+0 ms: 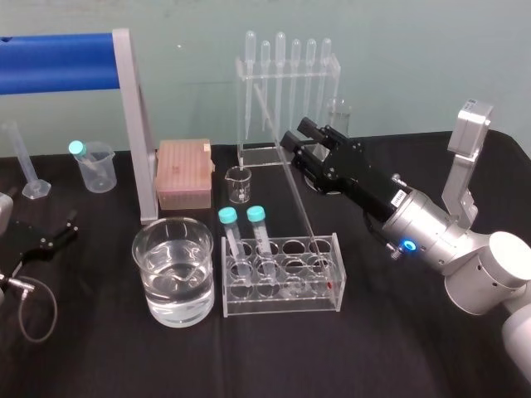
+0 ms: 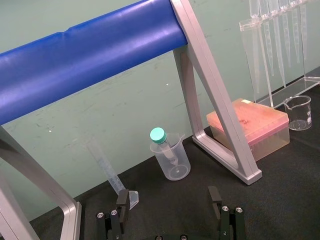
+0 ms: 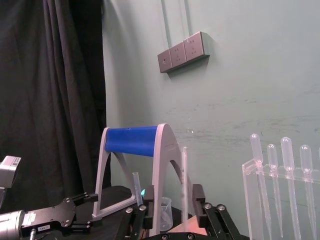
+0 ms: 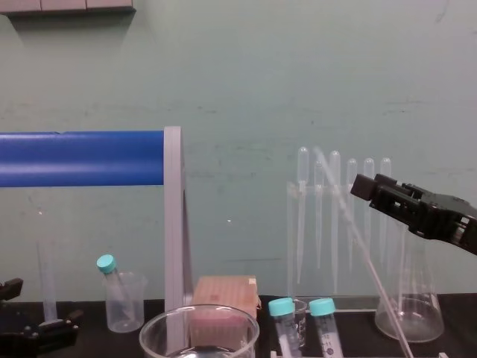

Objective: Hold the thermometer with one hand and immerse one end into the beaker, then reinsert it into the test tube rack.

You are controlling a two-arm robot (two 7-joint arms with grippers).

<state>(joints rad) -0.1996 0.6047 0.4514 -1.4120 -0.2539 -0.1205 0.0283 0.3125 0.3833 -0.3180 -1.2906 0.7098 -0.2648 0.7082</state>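
Right gripper: jaws spread. In the right wrist view the thermometer stood upright in the gap between the two fingers, closer to one finger than the other; contact with that finger could not be confirmed. No pinch was seen. The gripper hung above the table behind the test tube rack, with its fingertips level with the upper part of the rod and its arm reaching in from the right.

Thermometer: seated in the rack, with its reddish tip down at the rack's right end. It leaned up, back and to the left, past the gripper's fingertips.

Beaker: stood just left of the rack, upright, holding clear liquid. It was apart from the thermometer.

Rack: two teal-capped tubes stood at its left end.

Behind the rack: a small glass beaker, a pipette stand and a pink tip box. A conical flask stood behind the right gripper.

Left gripper: parked low at the table's left edge, with its fingers apart and nothing between them. It faced a frosted plastic beaker.
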